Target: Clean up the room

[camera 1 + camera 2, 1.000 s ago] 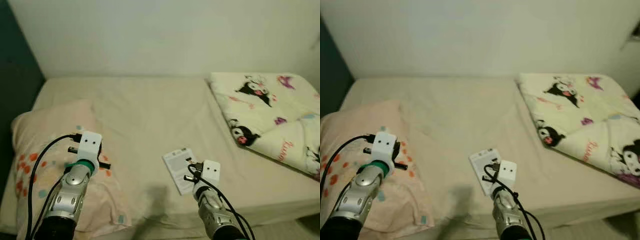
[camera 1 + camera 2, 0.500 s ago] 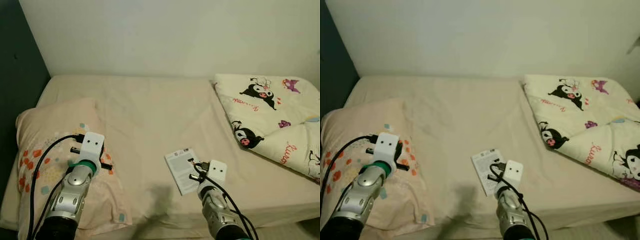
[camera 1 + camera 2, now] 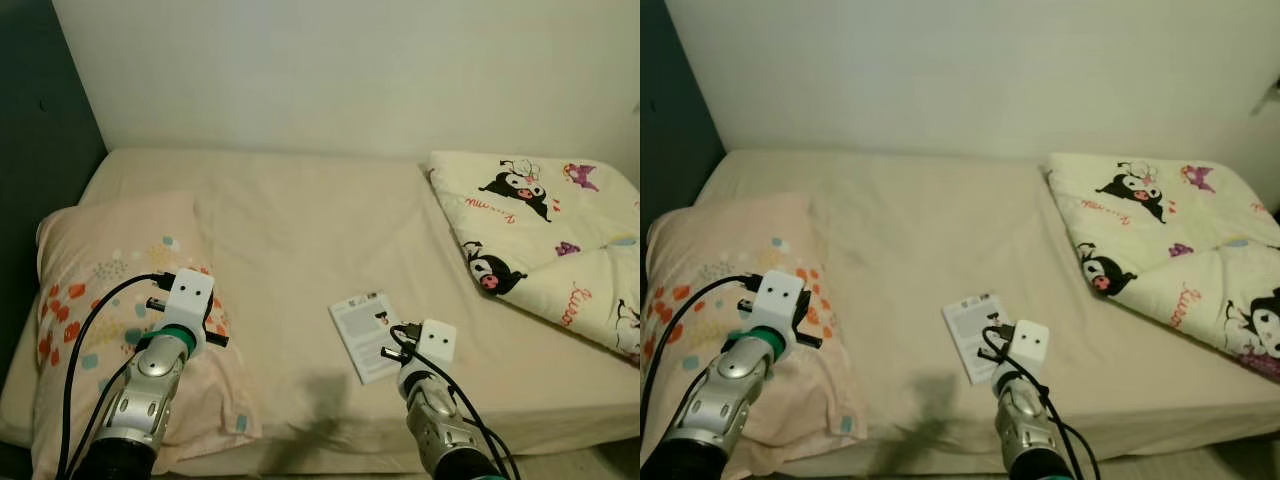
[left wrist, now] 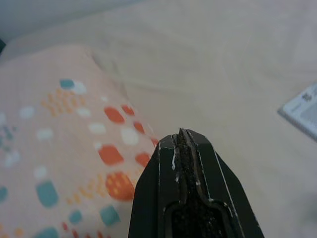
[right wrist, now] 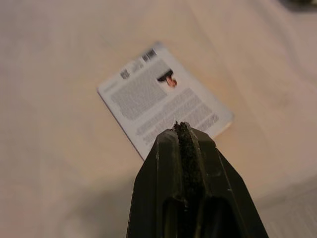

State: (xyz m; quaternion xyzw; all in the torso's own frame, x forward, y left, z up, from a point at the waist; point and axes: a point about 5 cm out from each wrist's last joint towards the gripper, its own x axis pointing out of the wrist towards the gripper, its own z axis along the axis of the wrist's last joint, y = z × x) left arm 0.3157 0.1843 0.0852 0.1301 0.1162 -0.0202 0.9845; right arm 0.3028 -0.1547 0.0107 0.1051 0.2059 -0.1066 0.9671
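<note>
R gripper point(image 5: 182, 130) is hovering just above the near edge of the booklet point(image 3: 365, 322), fingers pressed together w/ nothing between; L gripper point(image 4: 181, 136) is likewise closed and empty, hanging over the pillow point(image 3: 95, 300). Booklet is lying flat on the bed sheet point(image 3: 290, 230), near the front edge, between pillow and folded cartoon blanket point(image 3: 545, 240). Prob. light, thin, floppy; lying flush, so needs jaws opening first, then pinching a free corner or edge, maybe pressing into the soft sheet.
</note>
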